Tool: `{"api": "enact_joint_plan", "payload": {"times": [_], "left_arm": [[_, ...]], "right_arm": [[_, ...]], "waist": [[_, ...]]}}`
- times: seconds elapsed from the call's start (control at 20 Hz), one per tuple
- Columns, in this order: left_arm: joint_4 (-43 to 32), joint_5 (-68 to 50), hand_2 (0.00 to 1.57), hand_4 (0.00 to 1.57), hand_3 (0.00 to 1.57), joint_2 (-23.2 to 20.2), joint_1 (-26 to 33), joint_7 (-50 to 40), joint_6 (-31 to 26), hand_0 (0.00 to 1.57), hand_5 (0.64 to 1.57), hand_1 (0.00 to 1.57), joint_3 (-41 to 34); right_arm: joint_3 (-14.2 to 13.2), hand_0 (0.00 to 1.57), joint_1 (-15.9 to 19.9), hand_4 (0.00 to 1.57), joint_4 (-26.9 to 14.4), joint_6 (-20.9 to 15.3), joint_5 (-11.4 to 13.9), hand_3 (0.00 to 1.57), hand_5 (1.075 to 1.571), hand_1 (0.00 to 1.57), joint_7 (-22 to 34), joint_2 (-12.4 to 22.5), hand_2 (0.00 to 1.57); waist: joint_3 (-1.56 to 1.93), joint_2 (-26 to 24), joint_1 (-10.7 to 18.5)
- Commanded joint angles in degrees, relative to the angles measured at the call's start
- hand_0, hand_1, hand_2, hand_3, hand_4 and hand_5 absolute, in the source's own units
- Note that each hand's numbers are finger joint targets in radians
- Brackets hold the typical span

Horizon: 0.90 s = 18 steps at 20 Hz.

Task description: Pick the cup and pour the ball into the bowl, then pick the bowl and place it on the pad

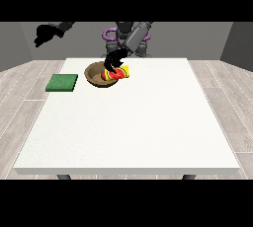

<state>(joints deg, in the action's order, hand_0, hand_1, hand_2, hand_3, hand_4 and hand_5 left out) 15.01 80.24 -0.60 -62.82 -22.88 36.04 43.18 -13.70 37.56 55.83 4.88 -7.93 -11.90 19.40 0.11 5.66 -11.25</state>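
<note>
One hand (114,62) grips cup (117,73) (tipped) over bowl (96,75) | pad (62,83) beside, apart | other hand (45,34) raised, fingers unclear

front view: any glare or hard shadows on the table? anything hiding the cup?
Front view: no glare on the white table, light even; only a faint shadow beside the green pad. The hand at the view's right overlaps the red-and-yellow cup, tipped over the brown bowl; no ball visible.

The bowl (95,76) looks like matt brown wood, the table (128,122) smooth matt white (pad (62,83) a dull green).
</note>
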Motion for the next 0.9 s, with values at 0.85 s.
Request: {"api": "enact_joint_plan", "payload": {"times": [0.85], "left_arm": [[18.36, -4.48, 1.57, 1.41, 1.57, -4.04, 2.47, 3.38, -8.38, 1.48, 1.315, 1.48, -8.45]], "right_arm": [[-3.2, 0.0, -9.33, 0.56, -3.3, 3.66, -1.53, 0.64, 1.565, 0.0, -2.38, 4.1, 0.36]], "waist": [[-0.12, -5.88, 3.3]]}}
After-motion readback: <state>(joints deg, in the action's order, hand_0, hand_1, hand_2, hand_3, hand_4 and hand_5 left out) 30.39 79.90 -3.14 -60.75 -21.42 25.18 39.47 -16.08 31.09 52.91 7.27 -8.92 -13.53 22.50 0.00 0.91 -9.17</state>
